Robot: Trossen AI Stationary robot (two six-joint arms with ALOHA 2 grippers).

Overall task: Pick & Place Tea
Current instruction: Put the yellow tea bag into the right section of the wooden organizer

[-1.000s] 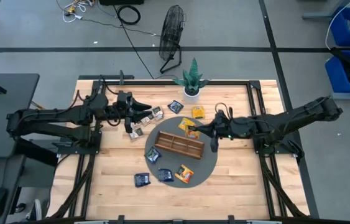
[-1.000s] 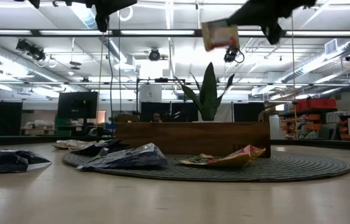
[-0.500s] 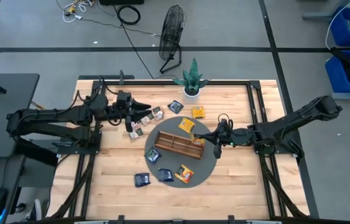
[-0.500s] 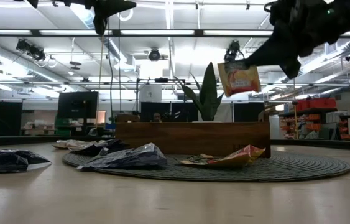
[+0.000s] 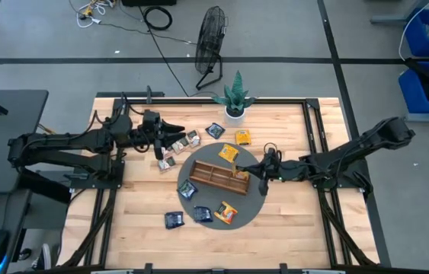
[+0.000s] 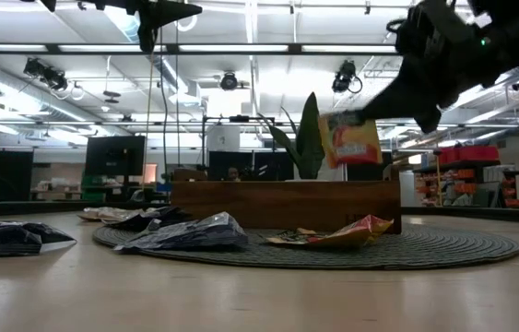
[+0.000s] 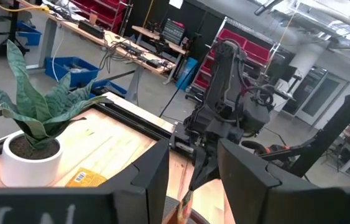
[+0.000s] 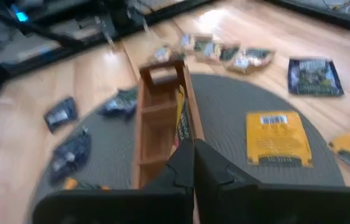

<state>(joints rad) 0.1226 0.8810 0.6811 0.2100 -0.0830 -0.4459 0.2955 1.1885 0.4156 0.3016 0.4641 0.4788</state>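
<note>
The right gripper (image 5: 260, 171) is over the right end of the long brown wooden tray (image 5: 218, 176). Its two dark fingers are squeezed together on a small yellow-orange tea sachet (image 6: 351, 140). In the low view the sachet hangs in the air just above the top edge of the tray (image 6: 285, 204), at its right end. In the right wrist view the sachet (image 8: 181, 118) stands on its thin edge over the tray's (image 8: 156, 127) little boxes. I cannot tell if it touches the wood.

The tray sits on a round grey mat (image 5: 256, 199) in the middle of the pale wooden table (image 5: 290, 228).

The left gripper (image 5: 179, 137) is on the left side of the table, at the far left edge of the mat. Its fingers are partly apart, and I cannot tell if they hold anything. A few pale tan-grey sachets (image 5: 192, 138) lie on the table just beside it.

More tea lies around. One yellow-orange sachet (image 5: 228, 153) rests on the mat just beyond the tray. Another yellow-orange sachet (image 5: 243, 137) lies on the wood farther back. A dark navy sachet (image 5: 215, 130) lies near it, to its left. On the near side of the mat there is a dark sachet (image 5: 203, 214) and a yellow-orange sachet (image 5: 225, 212) side by side. One more dark sachet (image 5: 174, 220) lies on the wood, left of those.

A small green plant in a white pot (image 5: 235, 100) stands at the far edge of the table. A black fan (image 5: 211, 47) stands on the floor beyond it.
</note>
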